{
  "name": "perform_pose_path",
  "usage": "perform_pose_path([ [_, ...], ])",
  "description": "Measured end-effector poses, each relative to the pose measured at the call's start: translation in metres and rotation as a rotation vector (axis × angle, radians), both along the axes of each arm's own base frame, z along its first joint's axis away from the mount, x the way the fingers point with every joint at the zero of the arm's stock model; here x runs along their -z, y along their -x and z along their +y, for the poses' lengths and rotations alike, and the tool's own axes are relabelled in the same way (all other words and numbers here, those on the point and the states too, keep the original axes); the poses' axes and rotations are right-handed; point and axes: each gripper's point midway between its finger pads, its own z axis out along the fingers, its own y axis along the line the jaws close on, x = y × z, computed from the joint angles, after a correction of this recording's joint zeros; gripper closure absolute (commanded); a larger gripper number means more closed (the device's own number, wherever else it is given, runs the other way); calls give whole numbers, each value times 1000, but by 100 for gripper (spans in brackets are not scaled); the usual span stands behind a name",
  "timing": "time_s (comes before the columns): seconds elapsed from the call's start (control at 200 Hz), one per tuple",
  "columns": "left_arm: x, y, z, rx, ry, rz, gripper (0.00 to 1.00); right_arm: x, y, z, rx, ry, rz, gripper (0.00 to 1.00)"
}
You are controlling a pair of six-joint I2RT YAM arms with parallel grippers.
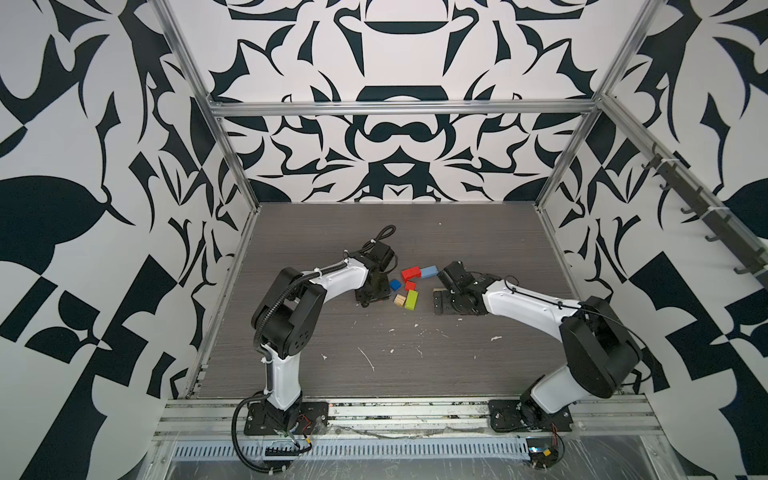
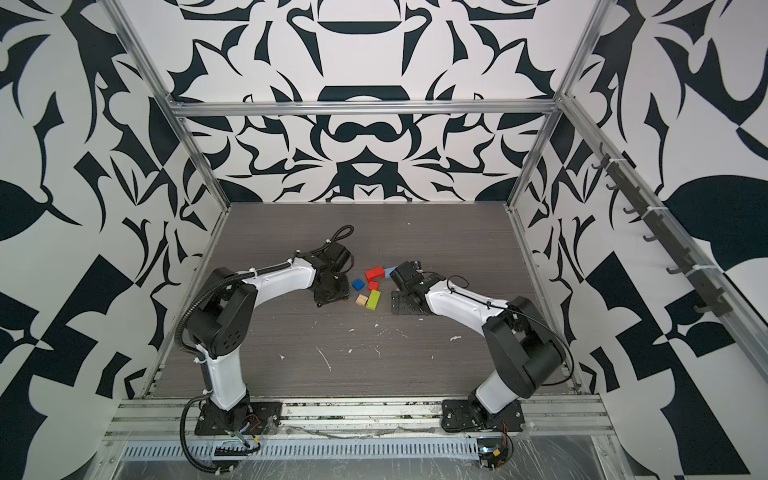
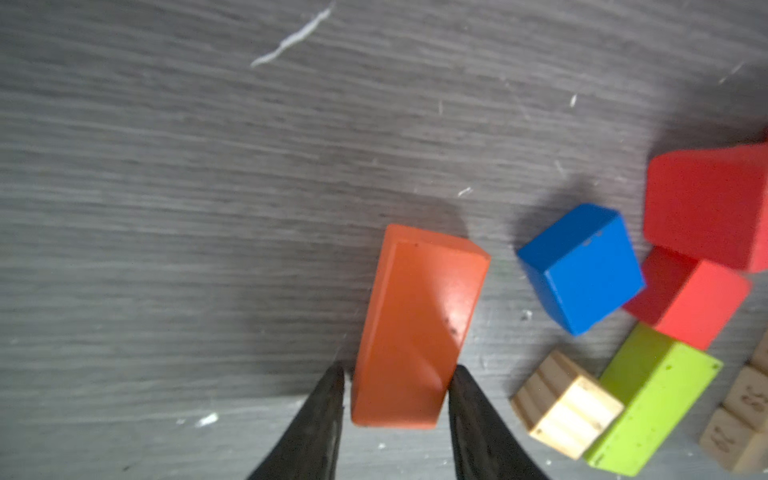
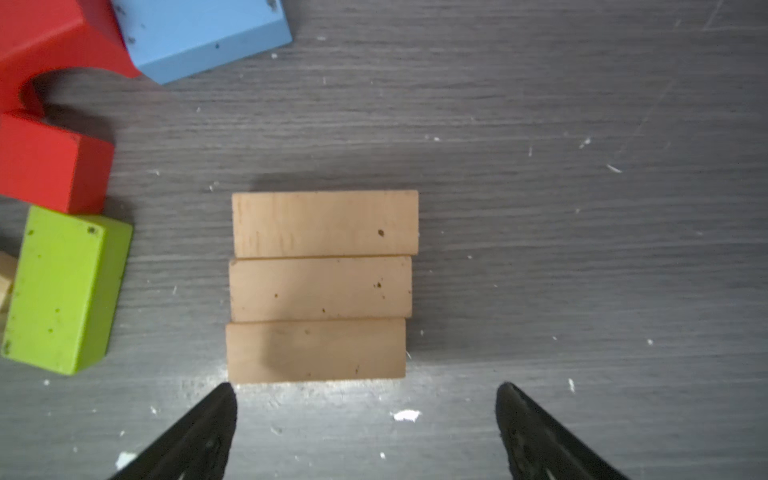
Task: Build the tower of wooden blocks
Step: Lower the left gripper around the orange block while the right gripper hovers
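Left wrist view: the orange block (image 3: 419, 316) lies on the table, its near end between the fingers of the left gripper (image 3: 397, 374).
Left gripper hold: fingers drawn in close on either side of that end. One touches and the other shows a sliver of gap, so I cannot tell whether it is clamped.
Right gripper (image 4: 365, 390): fingers spread wide, just short of the three tan bars (image 4: 322, 286), touching nothing.
Three tan bars: flat on the table, side by side, long edges touching.
Loose cluster, between the two grippers in both top views: red arch block (image 1: 410, 273) against light blue bar (image 1: 429, 272); dark blue cube (image 1: 395, 284); red cube (image 1: 410, 286); lime green block (image 1: 411, 299) with small tan block (image 1: 400, 300) beside it.
Writing: dark marks on the tan pieces (image 3: 744, 415) at the left wrist picture's edge, perhaps letters, too blurred to read.
Surface: grey wood-grain table (image 1: 415, 365), flecked with white specks and scratches.
Room: black-and-white patterned walls (image 1: 399, 166), aluminium frame (image 1: 399, 109).
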Motion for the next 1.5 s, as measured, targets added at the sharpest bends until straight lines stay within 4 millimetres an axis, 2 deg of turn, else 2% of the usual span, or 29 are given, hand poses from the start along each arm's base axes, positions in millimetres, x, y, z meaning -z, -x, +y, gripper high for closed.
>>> perform_pose_path([
  [0.105, 1, 3, 3, 31, -13, 0, 58, 2, -6, 3, 3, -20, 7, 0],
  [0.31, 0, 7, 6, 83, -17, -3, 48, 7, -17, 7, 6, -35, 18, 0],
  [0.57, 1, 12, 14, 114, -27, -6, 43, 14, -25, 11, 2, -39, 33, 0],
  [1.505, 1, 12, 17, 134, -15, 0, 43, 22, -39, 23, -10, -49, 45, 0],
])
